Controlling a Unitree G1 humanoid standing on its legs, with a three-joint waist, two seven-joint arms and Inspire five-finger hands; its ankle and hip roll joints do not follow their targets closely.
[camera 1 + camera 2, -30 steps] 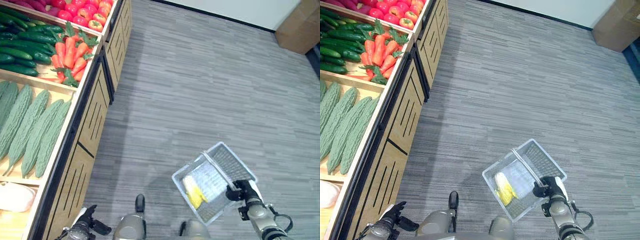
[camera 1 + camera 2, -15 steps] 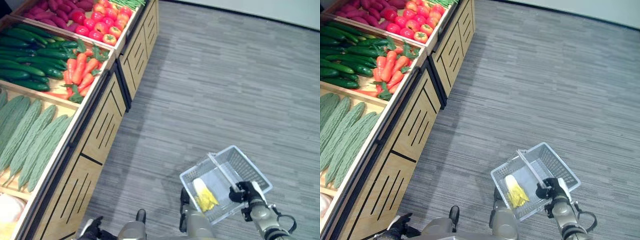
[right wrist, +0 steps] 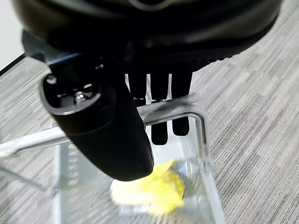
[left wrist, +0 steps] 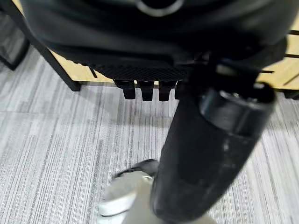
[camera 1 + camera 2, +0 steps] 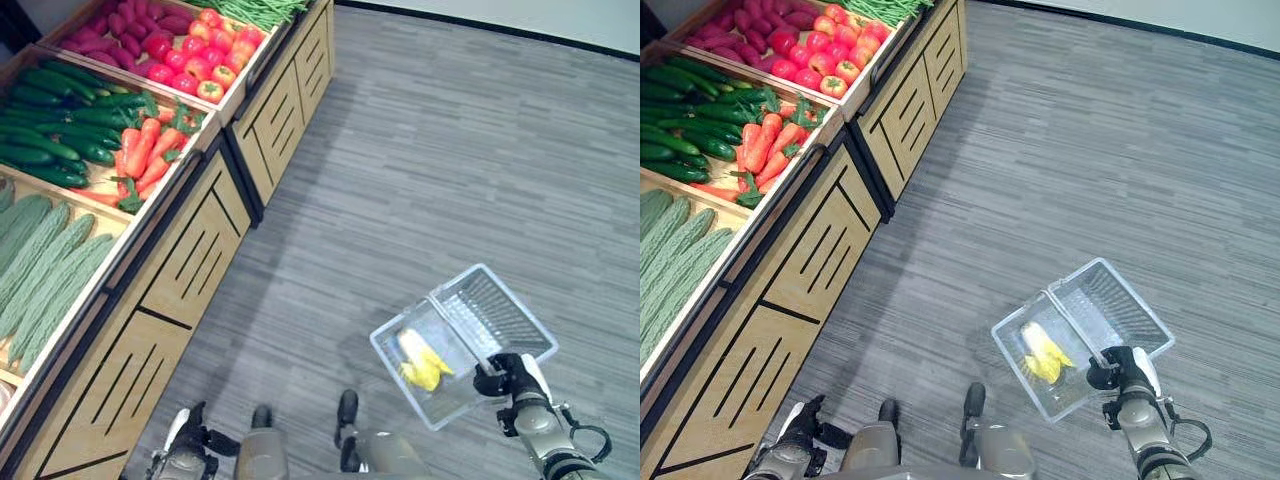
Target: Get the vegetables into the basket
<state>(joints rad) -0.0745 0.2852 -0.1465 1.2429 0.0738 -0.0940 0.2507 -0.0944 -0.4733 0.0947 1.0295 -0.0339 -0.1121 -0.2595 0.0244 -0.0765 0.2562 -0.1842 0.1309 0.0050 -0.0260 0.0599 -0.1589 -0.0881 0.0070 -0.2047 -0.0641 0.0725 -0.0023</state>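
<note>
I am carrying the basket (image 5: 470, 340) by its handle, my right hand (image 5: 1120, 368) curled round it, one yellow vegetable (image 5: 1042, 352) lying inside, left hand (image 4: 154, 88) hanging relaxed and empty; next I judge I'm heading for the carrots (image 5: 140, 155) at the shelf's (image 5: 190, 240) front edge.

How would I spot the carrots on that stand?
Follow the long wooden produce stand along the left. The carrots lie in a small orange heap with green tops, between the dark green cucumbers and the tray of red tomatoes.

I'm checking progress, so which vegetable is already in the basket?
The yellow-and-white one, lying in the clear basket that the right hand carries by its handle; the other vegetables sit on the wooden stand.
</note>
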